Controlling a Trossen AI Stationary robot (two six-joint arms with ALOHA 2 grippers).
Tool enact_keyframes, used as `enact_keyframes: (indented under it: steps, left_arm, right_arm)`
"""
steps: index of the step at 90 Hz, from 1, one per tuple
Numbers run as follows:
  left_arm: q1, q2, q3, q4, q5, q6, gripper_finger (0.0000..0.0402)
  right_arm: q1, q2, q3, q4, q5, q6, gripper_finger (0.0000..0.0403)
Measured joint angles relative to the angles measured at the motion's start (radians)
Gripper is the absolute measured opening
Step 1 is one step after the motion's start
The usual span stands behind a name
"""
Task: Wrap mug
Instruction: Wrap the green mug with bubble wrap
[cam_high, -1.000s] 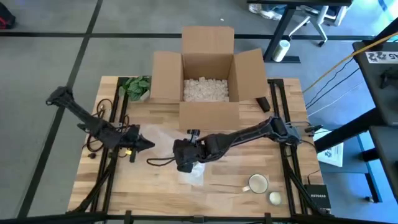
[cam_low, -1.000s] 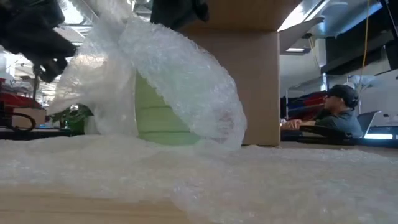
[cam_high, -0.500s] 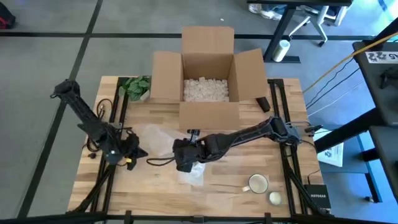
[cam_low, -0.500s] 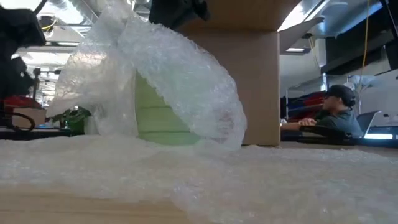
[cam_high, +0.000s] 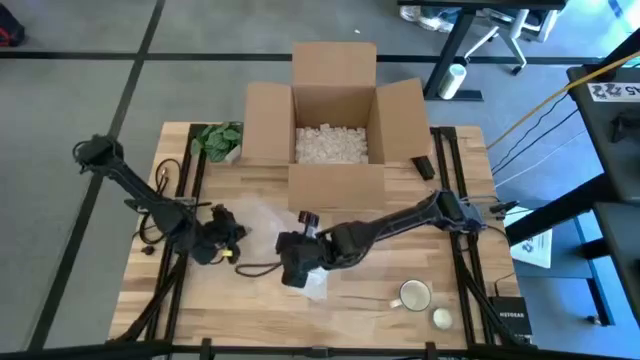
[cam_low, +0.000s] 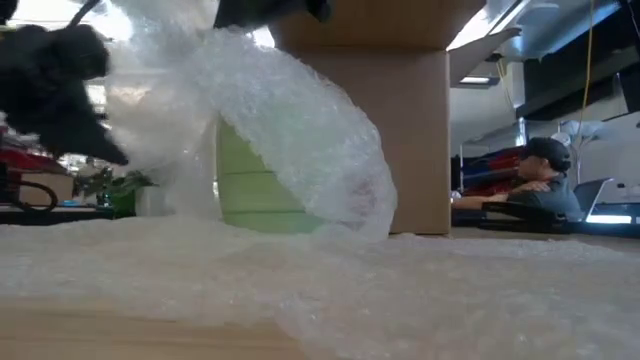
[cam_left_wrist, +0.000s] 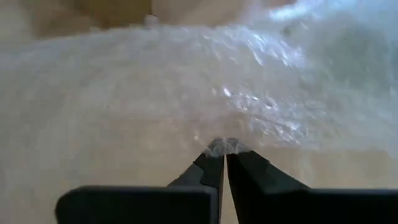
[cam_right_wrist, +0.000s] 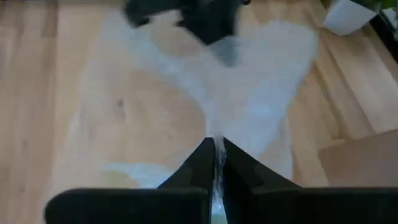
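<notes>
fingers (cam_right_wrist: 216, 149) pinching bubble wrap (cam_right_wrist: 249, 106) over mug (cam_low: 255, 175)

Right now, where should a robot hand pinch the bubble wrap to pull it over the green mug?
Probably the loose edge of the bubble wrap, coming from the side, because the sheet there is thin enough to fit between two fingers. Both grippers do just that: the left gripper and right gripper are each shut on a thin fold. The green mug sits half-covered beneath.

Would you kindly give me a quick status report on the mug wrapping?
Left gripper and right gripper both shut on clear bubble wrap sheet. Pale green mug half-draped. Open cardboard box behind, clear.
</notes>
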Motion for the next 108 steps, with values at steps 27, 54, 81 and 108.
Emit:
enact_keyframes:
  steps: [27,54,81,108]
  left_arm:
    - [0.127,0.001,0.000,0.263,-0.041,0.367,0.0000]
    - [0.220,0.001,0.000,0.306,0.095,0.442,0.0000]
    - [0.226,0.001,0.000,0.306,0.101,0.445,0.0000]
    - [0.226,0.001,0.000,0.306,0.117,0.452,0.0000]
  right_arm:
    - [0.022,-0.002,0.017,0.053,-0.145,-0.026,0.0001]
    - [0.023,-0.010,0.130,0.049,-0.204,-0.111,0.0026]
    - [0.009,-0.009,0.132,-0.010,-0.200,-0.135,0.0152]
    - [0.003,0.000,0.132,-0.117,-0.187,-0.089,0.0190]
